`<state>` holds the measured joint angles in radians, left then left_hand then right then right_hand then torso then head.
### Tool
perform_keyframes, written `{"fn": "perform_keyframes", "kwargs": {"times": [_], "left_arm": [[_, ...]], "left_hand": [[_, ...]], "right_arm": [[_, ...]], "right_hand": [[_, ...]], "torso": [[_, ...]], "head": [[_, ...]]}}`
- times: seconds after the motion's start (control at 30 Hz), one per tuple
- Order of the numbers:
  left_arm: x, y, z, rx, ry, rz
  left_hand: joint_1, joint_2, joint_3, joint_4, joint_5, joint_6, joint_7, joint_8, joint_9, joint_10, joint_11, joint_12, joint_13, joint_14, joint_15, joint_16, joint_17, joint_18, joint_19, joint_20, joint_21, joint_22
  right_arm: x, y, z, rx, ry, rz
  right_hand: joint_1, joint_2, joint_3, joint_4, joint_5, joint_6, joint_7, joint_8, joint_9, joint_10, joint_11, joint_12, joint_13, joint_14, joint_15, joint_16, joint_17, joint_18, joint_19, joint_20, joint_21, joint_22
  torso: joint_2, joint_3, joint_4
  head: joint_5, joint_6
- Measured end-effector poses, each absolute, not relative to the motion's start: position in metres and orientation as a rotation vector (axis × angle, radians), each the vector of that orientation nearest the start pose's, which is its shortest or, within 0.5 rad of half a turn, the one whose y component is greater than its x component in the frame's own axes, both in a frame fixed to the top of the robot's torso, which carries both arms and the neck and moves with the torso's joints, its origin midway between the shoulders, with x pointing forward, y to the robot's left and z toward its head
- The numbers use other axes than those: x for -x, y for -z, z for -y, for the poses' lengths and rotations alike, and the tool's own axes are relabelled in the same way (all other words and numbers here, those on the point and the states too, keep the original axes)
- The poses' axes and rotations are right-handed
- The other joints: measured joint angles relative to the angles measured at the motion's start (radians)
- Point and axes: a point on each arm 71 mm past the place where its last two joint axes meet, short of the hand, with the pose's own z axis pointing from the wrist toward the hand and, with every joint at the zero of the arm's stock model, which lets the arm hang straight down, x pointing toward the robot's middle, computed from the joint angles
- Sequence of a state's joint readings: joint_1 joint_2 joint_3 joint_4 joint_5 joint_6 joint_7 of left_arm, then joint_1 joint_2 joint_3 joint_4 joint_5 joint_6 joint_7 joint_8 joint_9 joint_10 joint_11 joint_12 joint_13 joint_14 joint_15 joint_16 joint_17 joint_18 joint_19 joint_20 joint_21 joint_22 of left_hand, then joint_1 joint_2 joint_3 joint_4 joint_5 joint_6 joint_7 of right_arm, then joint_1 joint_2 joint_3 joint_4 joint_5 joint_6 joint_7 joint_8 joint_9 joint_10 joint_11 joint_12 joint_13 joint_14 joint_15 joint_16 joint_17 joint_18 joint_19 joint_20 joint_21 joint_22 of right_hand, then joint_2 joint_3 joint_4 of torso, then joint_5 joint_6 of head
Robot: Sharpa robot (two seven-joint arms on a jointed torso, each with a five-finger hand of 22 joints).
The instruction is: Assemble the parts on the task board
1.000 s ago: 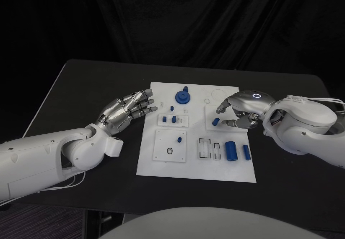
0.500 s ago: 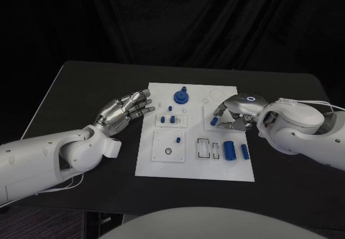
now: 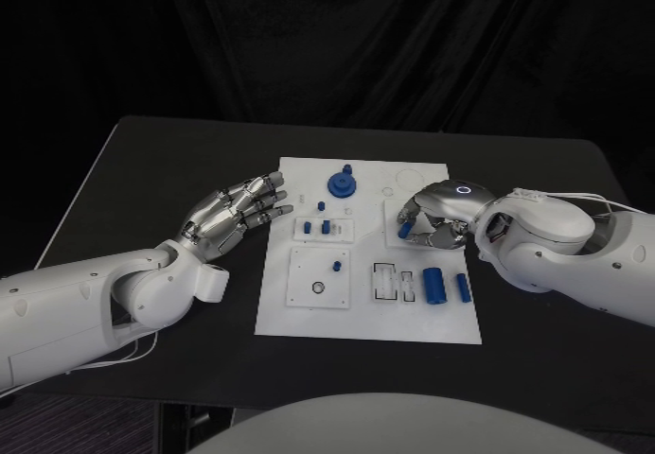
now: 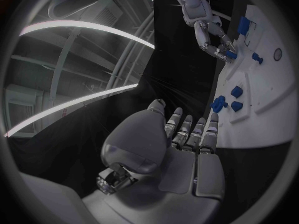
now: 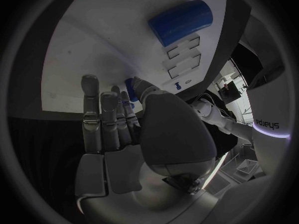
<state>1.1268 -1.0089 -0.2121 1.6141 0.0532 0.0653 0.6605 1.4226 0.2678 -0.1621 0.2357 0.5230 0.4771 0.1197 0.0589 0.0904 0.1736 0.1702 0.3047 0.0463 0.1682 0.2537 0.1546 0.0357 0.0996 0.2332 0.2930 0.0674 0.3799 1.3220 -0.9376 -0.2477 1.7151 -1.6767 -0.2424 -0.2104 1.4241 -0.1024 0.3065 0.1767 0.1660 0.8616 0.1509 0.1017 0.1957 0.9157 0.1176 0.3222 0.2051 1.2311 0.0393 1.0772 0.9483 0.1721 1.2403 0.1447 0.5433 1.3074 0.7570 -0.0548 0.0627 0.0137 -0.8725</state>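
The white task board (image 3: pixel 358 312) lies in the middle of the black table. My right hand (image 3: pixel 434 219) rests low over the board's right side. Its thumb and fingers are around a small blue cylinder (image 3: pixel 404 227), which still lies at board level; the same piece (image 5: pixel 131 88) sits at the thumb tip in the right wrist view. My left hand (image 3: pixel 240 212) hovers open just off the board's left edge, fingers straight and holding nothing. On the board sit a round blue knob (image 3: pixel 342 182), small blue pegs (image 3: pixel 320 227), a large blue cylinder (image 3: pixel 437 286) and a slimmer one (image 3: pixel 464 288).
A square plate with a dark ring (image 3: pixel 322 278) and two outlined slots (image 3: pixel 391 282) occupy the board's near half. Bare black table (image 3: pixel 164 151) surrounds the board, and its edges drop away at the left and front.
My right hand has shifted slightly left and its fingers have drawn a little closer around the small blue cylinder. The left hand has stayed in place.
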Motion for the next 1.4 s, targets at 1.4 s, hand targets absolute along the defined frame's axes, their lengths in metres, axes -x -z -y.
{"fn": "perform_keyframes", "kwargs": {"times": [1.4], "left_arm": [[-0.411, 0.253, -0.255, 1.193, 1.873, -1.456]], "left_hand": [[0.008, 0.000, 0.021, -0.021, 0.012, 0.023, 0.023, 0.004, 0.004, -0.007, -0.007, 0.000, 0.000, 0.000, 0.000, 0.000, 0.000, 0.000, 0.000, 0.000, 0.000, -0.007]], "right_arm": [[-0.409, 0.148, 0.166, 0.475, -0.605, -1.594]], "right_hand": [[0.071, 0.008, 0.059, -0.038, 0.037, 0.155, -0.017, 0.078, 0.063, 0.153, -0.043, -0.006, 0.003, 0.037, -0.030, 0.019, 0.025, -0.016, 0.034, -0.027, 0.061, 0.000]], "torso": [[0.001, -0.0010, -0.0016]], "head": [[0.027, 0.000]]}}
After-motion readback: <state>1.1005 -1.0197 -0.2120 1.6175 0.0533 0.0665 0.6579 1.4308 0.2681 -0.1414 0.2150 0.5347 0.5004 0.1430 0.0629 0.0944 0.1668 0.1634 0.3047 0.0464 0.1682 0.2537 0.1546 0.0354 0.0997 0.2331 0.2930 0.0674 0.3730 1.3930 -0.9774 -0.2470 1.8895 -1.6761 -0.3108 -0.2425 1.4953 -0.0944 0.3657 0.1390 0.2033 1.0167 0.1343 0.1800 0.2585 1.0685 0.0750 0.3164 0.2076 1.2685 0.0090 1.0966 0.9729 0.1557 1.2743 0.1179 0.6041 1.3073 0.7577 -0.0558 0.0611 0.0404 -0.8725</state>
